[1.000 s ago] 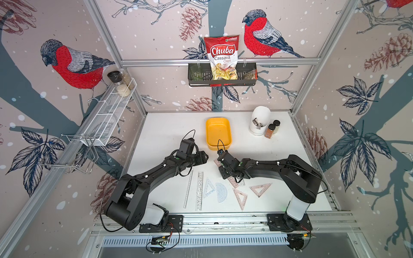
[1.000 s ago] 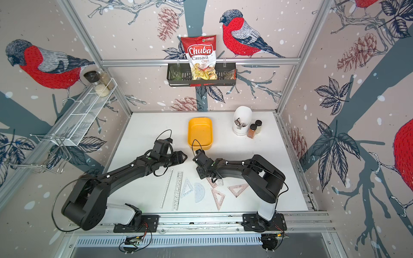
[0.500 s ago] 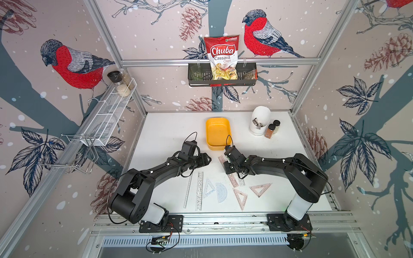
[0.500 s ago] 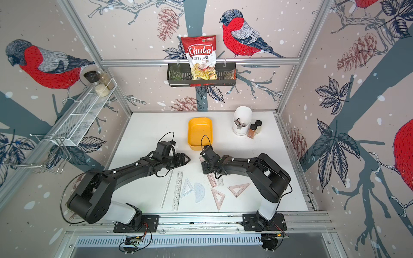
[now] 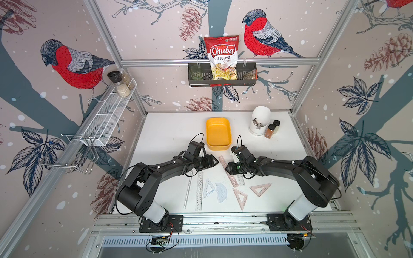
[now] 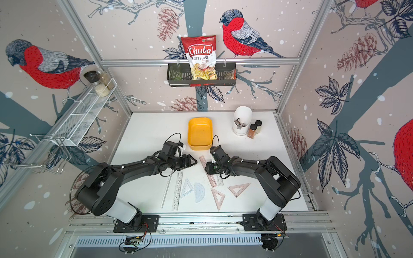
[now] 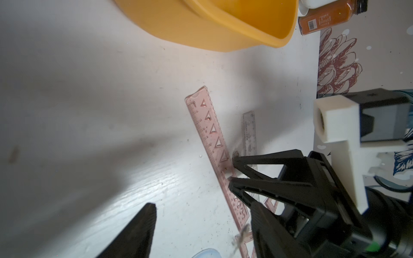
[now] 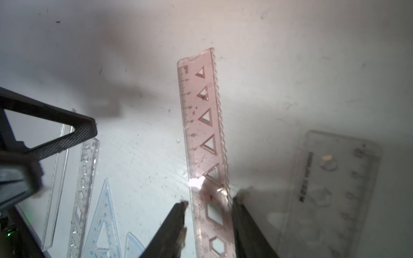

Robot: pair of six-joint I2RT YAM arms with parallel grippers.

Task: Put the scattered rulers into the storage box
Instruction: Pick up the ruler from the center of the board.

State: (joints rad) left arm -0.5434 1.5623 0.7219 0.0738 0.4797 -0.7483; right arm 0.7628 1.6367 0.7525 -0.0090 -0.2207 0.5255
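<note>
a: where does the right pincer (image 8: 209, 201) stand?
b: narrowly parted, one tip on each side of the pink stencil ruler (image 8: 203, 125), partway along it. in the right wrist view a sliver of table (image 8: 290, 67) shows between one tip and the ruler's straight edge, so i judge it isn't clamped. the ruler looks flat on the table, its far end pointing at the storage box (image 5: 218, 147), near it but not touching.
a: and the left pincer (image 5: 213, 161)?
b: wide and empty, hovering close to that same end of the ruler.
a: anything in the box?
b: nothing i can see. both top views show all eight rulers (image 6: 177, 192) on the table, the rest nearer the front edge.
a: what could go wrong?
b: the ruler is thin and lies flat, so closing tips may ride over its edges or flick it sideways instead of lifting it. the wavy edge gives one tip a poor seat. the short clear ruler (image 8: 335, 189) lies just beside it and could get dragged along. if the pink one does come up, a hold at one spot lets the long piece swing. it also looks about as long as the box, so it could end up across the rim. and the two pincers are close, so a careless lift could knock them together.
</note>
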